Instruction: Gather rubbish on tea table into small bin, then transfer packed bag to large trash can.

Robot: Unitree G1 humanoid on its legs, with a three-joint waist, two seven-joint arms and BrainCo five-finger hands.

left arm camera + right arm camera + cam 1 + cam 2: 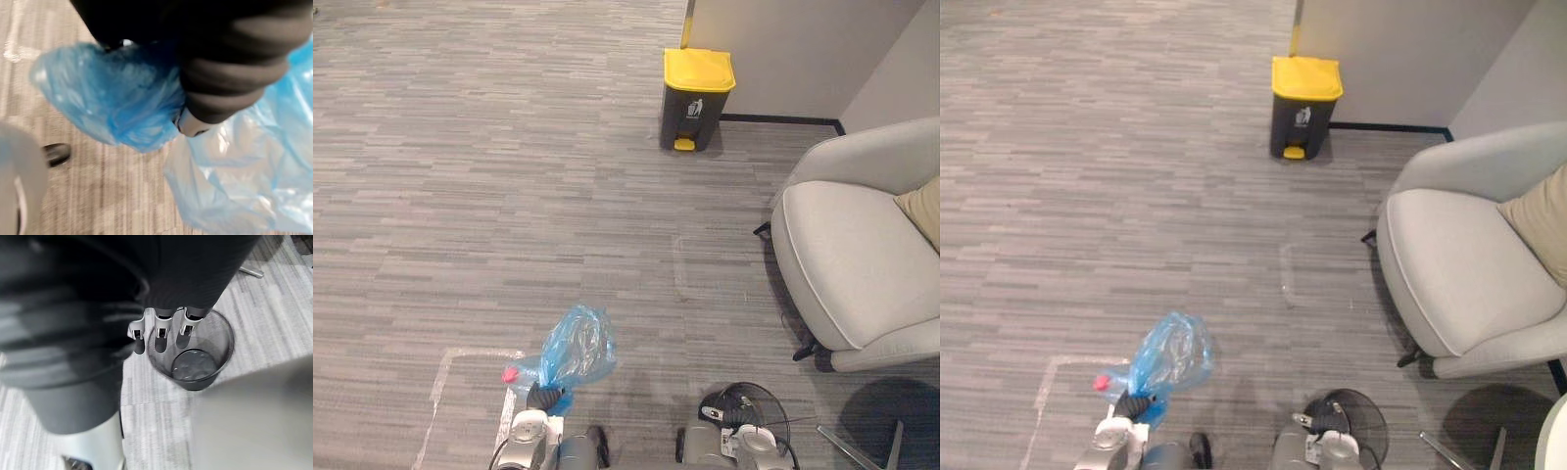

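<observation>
Transfer is the step in hand: the blue bag bunches at the left hand, fingers closed on its gathered film, well apart from the yellow-lidded trash can. Next probably means walking over and opening that lid. The right wrist view adds the right hand, relaxed and empty, above the mesh bin

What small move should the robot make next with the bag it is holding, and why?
Probably a step forward toward the large trash can. The left hand grips the blue bag close to the robot, while the can stands well ahead across the carpet, by the wall, with its yellow lid closed.
</observation>
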